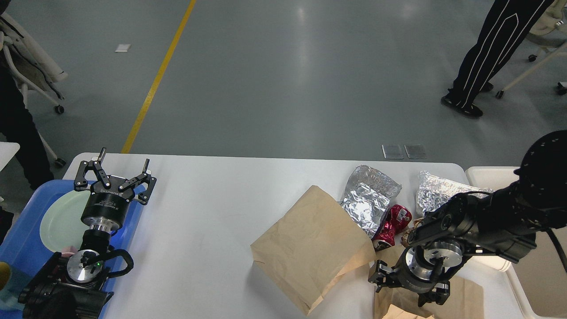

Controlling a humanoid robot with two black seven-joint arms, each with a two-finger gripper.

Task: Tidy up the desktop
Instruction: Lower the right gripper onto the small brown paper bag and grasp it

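1. The white surface (212,212) fills the lower middle of the view, with its far edge toward the grey floor.
2. Near its right edge lie a brown paper bag (310,248), two crumpled foil wraps (370,197) (438,190) and a crushed red can (393,225), close together.
3. The right gripper (409,288) points down over a second brown bag (465,297) at the near right corner; I cannot tell how its fingers stand.
4. The left gripper (122,170) is at the left edge, fingers spread, holding nothing.
5. Beside that edge a blue tray (26,230) carries a pale plate (62,219).
6. A cream bin (491,177) stands past the right edge.
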